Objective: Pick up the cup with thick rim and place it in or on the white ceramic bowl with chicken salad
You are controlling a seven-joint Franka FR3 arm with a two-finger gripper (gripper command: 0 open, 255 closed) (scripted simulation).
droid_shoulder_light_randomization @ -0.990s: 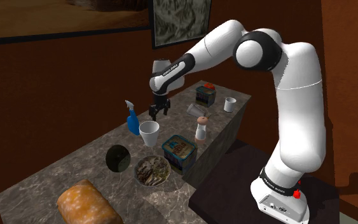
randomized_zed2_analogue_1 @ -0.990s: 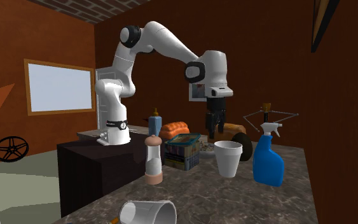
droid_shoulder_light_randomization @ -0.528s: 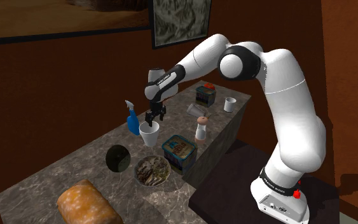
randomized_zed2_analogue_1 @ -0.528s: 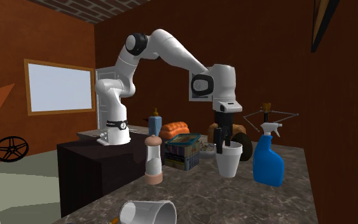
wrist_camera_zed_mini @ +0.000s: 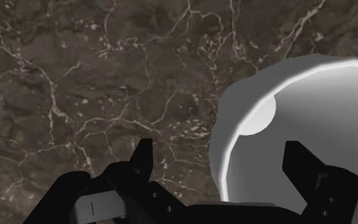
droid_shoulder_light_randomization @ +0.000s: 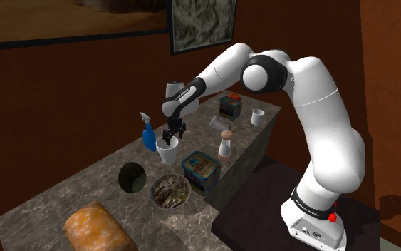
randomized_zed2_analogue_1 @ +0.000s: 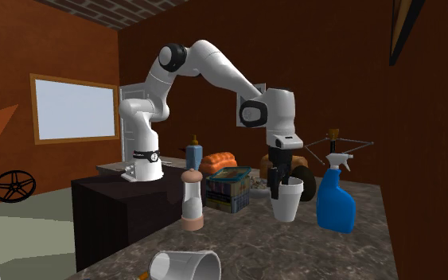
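Observation:
The thick-rimmed white cup [droid_shoulder_light_randomization: 167, 152] [randomized_zed2_analogue_1: 286, 200] stands upright on the dark marble counter [droid_shoulder_light_randomization: 63, 203], next to a blue spray bottle [droid_shoulder_light_randomization: 148, 132]. My black gripper [droid_shoulder_light_randomization: 172, 135] [randomized_zed2_analogue_1: 278, 183] hangs straight down at the cup's rim, open. In the wrist view the cup [wrist_camera_zed_mini: 279, 121] has its near wall between the spread fingers: one fingertip [wrist_camera_zed_mini: 143, 155] is outside, the other [wrist_camera_zed_mini: 296, 159] is over the inside. Neither finger visibly presses the wall. The bowl of chicken salad [droid_shoulder_light_randomization: 169, 191] sits a short way from the cup, toward the shoulder view's bottom.
A blue-lidded box [droid_shoulder_light_randomization: 200, 170] [randomized_zed2_analogue_1: 228, 188] stands beside the bowl. A shaker [droid_shoulder_light_randomization: 225, 144] [randomized_zed2_analogue_1: 191, 199], a toppled white cup [droid_shoulder_light_randomization: 219, 123] [randomized_zed2_analogue_1: 184, 265], a small cup [droid_shoulder_light_randomization: 258, 117] and another box [droid_shoulder_light_randomization: 229, 107] lie toward the counter's far end. A dark disc [droid_shoulder_light_randomization: 131, 177] and a bread loaf [droid_shoulder_light_randomization: 95, 227] sit toward the near end.
The arm has lowered the open gripper from above the cup down to its rim and shifted slightly toward the spray bottle. The cup has not moved.

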